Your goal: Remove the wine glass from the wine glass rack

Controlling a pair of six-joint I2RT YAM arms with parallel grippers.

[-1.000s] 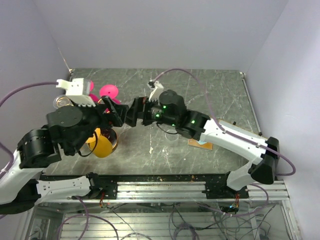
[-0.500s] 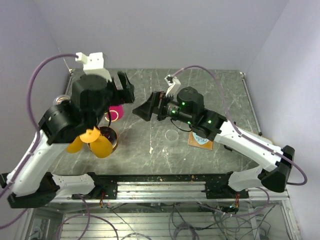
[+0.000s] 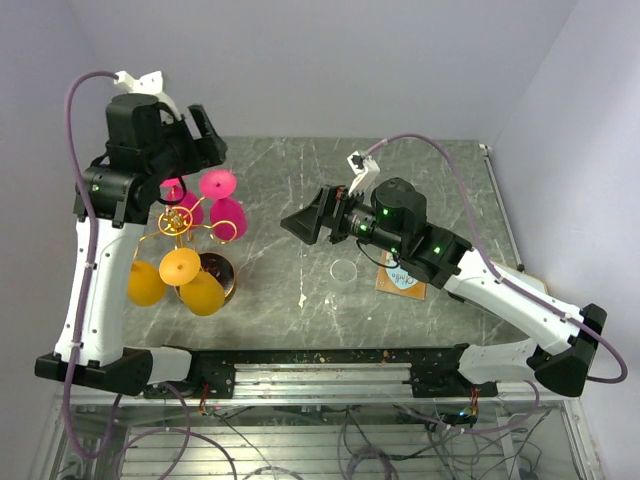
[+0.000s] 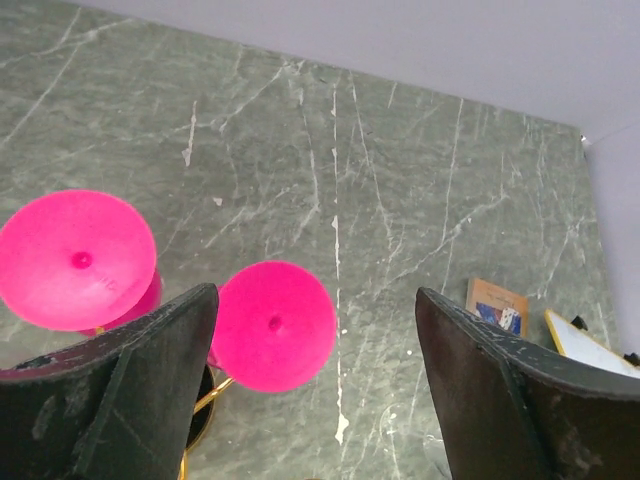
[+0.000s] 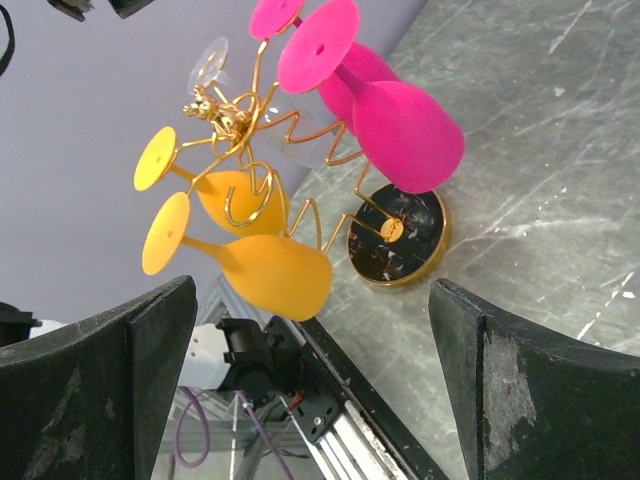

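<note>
The gold wire wine glass rack [image 3: 176,226] stands at the table's left on a round shiny base [image 3: 226,276]. It holds pink wine glasses [image 3: 228,214] and orange ones [image 3: 203,292], all hanging bowl-down and outward. My left gripper [image 3: 190,148] hovers high over the rack, open; in its wrist view a pink glass foot [image 4: 272,325] lies below, between the fingers [image 4: 140,390], untouched. My right gripper [image 3: 306,222] is open to the right of the rack, pointing at it. Its wrist view shows the rack [image 5: 228,112], a pink bowl [image 5: 405,135], an orange bowl [image 5: 272,276] and a faint clear glass [image 5: 212,62].
A clear round rim [image 3: 343,270] rests on the marble table [image 3: 420,180] right of the rack, and a small printed card [image 3: 400,280] lies under the right arm. The black rail [image 3: 330,362] runs along the near edge.
My left arm has swung back to the left, staying high. My right gripper has drawn back to the right, away from the rack.
</note>
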